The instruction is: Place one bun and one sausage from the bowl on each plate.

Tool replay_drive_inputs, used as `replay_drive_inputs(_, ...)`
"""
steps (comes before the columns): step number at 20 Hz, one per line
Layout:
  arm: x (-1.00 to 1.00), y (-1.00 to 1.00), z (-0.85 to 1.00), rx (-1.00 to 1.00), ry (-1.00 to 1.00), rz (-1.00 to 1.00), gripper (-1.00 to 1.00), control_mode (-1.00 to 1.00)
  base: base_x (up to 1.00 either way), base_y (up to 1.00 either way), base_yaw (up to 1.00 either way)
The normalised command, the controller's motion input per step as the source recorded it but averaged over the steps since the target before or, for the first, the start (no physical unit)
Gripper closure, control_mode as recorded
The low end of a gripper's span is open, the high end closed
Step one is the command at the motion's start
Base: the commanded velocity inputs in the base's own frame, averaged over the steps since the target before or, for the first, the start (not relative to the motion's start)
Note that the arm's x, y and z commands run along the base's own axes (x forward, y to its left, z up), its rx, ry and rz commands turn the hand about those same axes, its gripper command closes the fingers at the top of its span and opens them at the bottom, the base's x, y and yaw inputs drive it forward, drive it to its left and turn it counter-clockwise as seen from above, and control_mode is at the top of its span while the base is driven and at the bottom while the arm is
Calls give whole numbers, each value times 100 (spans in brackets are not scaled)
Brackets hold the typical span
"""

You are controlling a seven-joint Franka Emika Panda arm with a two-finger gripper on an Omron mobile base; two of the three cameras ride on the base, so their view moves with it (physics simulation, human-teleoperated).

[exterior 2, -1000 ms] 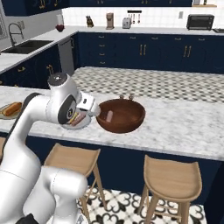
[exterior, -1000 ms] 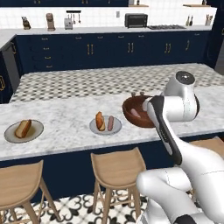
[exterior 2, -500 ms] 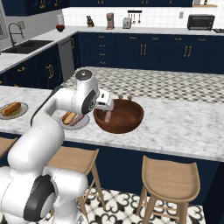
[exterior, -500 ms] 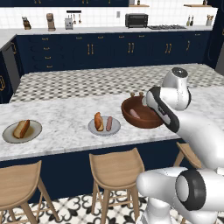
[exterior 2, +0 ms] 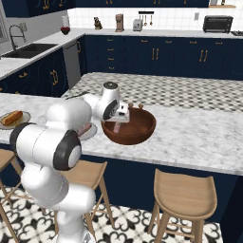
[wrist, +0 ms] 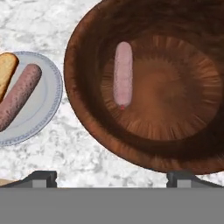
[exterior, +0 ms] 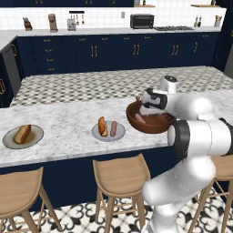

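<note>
The dark reddish-brown bowl (exterior: 151, 127) (exterior 2: 138, 135) (wrist: 85, 57) stands on the marble counter and holds one pale pink sausage (wrist: 123, 74) (exterior: 140, 119). My gripper (wrist: 112, 177) (exterior: 146, 112) hangs open just above the bowl's near rim, with nothing between its fingers. Left of the bowl, the light grey plate (exterior: 108, 138) (wrist: 47, 114) carries a bun (exterior: 103, 126) (wrist: 5, 73) and a sausage (exterior: 113, 128) (wrist: 19, 94). Farther left, the olive-centred plate (exterior: 9, 142) (exterior 2: 23, 116) holds a bun (exterior: 22, 134) (exterior 2: 12, 117).
Wooden stools (exterior: 120, 175) (exterior 2: 185, 194) line the counter's front edge. My own arm (exterior 2: 71, 118) covers much of the light grey plate in the right base view. Bare marble lies between the two plates and to the right of the bowl.
The arm has unfolded and the hand has swung over to the bowl, now pointing down above it. The jaws stayed open. Plates, bowl and food have not moved.
</note>
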Motion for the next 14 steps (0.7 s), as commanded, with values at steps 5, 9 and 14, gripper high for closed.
replay_drive_inputs(5,94,-5,-51,6,12,11,-100,-100,0,0,0)
replay_drive_inputs(9,56,-1,-63,10,15,2,-100,-100,0,0,0)
replay_drive_inputs(14,53,0,-58,7,15,0,-100,-100,0,0,0)
